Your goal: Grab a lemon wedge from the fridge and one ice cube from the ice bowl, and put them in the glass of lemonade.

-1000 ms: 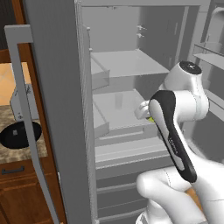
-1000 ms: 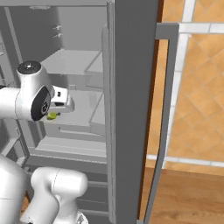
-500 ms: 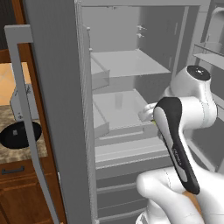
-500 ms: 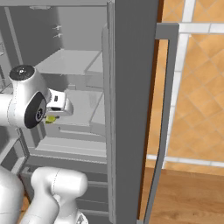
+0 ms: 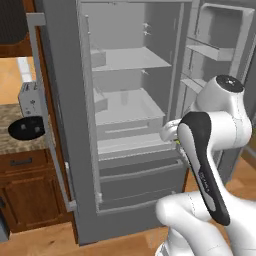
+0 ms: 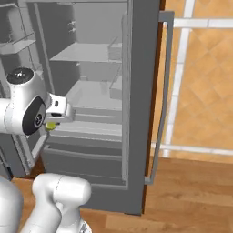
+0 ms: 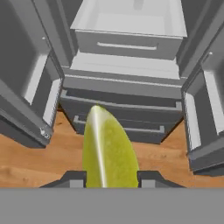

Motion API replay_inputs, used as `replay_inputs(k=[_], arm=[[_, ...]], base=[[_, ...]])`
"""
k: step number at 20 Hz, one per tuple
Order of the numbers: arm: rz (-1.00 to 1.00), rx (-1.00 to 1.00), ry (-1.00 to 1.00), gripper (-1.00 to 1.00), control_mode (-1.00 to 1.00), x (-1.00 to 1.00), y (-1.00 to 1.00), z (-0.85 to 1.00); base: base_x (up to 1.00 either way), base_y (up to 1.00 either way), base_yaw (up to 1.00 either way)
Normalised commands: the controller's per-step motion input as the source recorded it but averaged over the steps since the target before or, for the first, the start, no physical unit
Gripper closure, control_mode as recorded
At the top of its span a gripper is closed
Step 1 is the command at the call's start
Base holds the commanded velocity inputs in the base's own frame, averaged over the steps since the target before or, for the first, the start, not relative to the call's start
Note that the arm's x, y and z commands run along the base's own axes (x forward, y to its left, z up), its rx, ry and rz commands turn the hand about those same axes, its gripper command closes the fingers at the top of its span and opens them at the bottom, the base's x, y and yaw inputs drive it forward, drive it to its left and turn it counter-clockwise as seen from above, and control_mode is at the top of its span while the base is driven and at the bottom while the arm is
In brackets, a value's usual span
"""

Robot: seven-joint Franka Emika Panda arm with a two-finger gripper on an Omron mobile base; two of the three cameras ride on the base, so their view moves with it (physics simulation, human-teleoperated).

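— Yellow-green between the fingers, is that the lemon wedge?

— Yes. In the hand view the gripper has its two dark fingertips partly closed on either side of the wedge, touching it, and the wedge stands up between them, pointed end upward. It's held, clear of any shelf.

— And from the base cameras?

— In the right base view a speck of the same yellow shows just under the gripper, in front of the open fridge at the height of the lower shelf. In the left base view the hand is mostly hidden behind the arm's dark forearm; only a thin yellow sliver shows at its edge.

— What's around it?

— The fridge stands with both doors swung wide. Inside are grey shelves and a drawer, which the hand view looks down on, with the two lower drawers beneath and wooden floor below that.

— Anything off to the side?

— In the left base view, a grey toaster and a black round thing sit on a speckled counter over wooden cabinets, left of the fridge door.
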Motion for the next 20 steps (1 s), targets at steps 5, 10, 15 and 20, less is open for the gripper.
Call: replay_inputs(k=[5, 10, 15, 20], arm=[[0.00, 0.00, 0.00, 1.00, 1.00, 0.00, 0.00, 0.00], [0.00, 0.00, 0.00, 1.00, 1.00, 0.00, 0.00, 0.00], [0.00, 0.00, 0.00, 1.00, 1.00, 0.00, 0.00, 0.00], [0.00, 0.00, 0.00, 1.00, 1.00, 0.00, 0.00, 0.00]], base=[[-0.98, 0.42, 0.00], [-0.14, 1.00, 0.00], [0.14, 1.00, -0.29], [0.07, 1.00, -0.25]])
